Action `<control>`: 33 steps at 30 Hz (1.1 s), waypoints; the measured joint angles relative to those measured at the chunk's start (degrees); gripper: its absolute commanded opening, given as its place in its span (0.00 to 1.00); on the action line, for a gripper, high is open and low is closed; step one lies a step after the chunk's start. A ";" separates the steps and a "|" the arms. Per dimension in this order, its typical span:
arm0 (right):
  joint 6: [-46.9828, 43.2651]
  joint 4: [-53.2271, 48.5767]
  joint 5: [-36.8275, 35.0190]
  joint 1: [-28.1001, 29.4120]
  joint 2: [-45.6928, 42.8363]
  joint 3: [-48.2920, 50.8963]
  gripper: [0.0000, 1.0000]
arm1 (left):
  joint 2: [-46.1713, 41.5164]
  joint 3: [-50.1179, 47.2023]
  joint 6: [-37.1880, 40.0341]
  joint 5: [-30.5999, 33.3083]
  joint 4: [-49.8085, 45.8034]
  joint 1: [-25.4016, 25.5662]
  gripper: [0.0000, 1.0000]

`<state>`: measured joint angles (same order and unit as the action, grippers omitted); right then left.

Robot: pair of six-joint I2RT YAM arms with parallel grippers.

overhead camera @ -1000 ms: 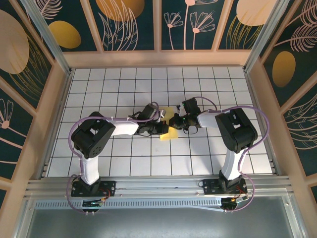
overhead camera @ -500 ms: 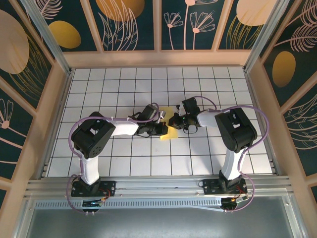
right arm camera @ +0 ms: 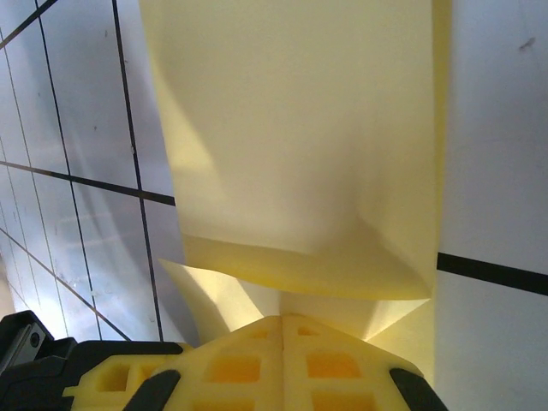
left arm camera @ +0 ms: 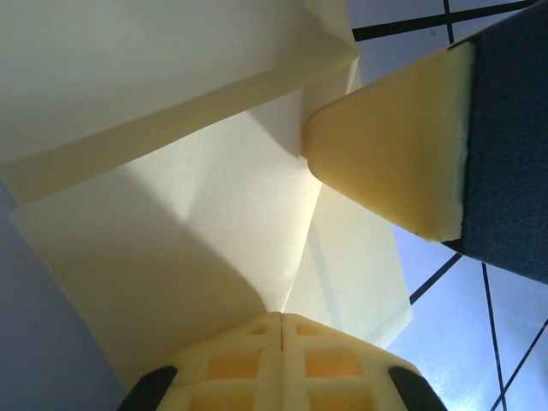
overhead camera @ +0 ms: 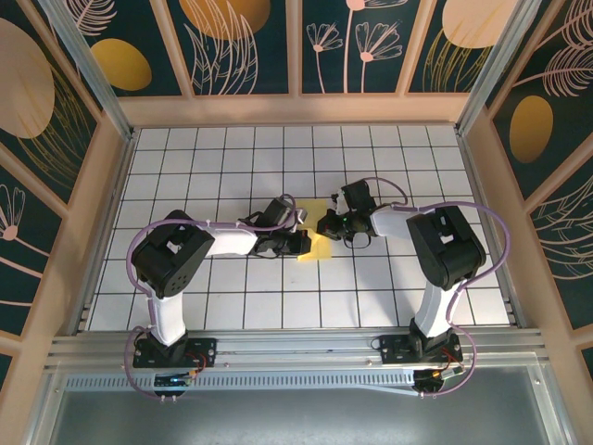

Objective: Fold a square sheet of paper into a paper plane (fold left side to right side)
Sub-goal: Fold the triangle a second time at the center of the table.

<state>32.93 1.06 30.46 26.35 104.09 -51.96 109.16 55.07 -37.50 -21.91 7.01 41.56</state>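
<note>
Top external: left gripper (overhead camera: 303,243) and right gripper (overhead camera: 327,225) stay clamped on the square sheet of paper (overhead camera: 320,248), barely shifting, mid-fold.

Pale-yellow square sheet of paper (overhead camera: 318,243): partly folded, creased, layered flaps raised, located mid-bench (overhead camera: 232,298).

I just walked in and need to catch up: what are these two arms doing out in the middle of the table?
They are folding a pale-yellow sheet of paper. The left gripper and the right gripper are both shut on it, meeting over the middle of the tiled table. The paper already has creases and layered flaps, but it is not yet a plane.
</note>
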 measured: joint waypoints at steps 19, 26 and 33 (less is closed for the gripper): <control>0.22 1.40 0.37 0.39 3.48 -1.68 0.00 | -1.62 0.00 0.85 0.26 -1.20 0.00 0.07; 0.15 1.42 0.20 0.39 3.54 -1.68 0.00 | -3.21 -0.13 0.39 -2.05 -0.24 0.00 0.04; 0.13 1.42 0.17 0.44 3.54 -1.68 0.00 | -3.21 -1.57 0.37 -3.34 0.04 0.00 0.03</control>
<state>33.06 2.48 30.63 26.79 107.63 -53.65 105.95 53.49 -37.12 -25.26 7.05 41.56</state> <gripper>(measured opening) 0.052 0.055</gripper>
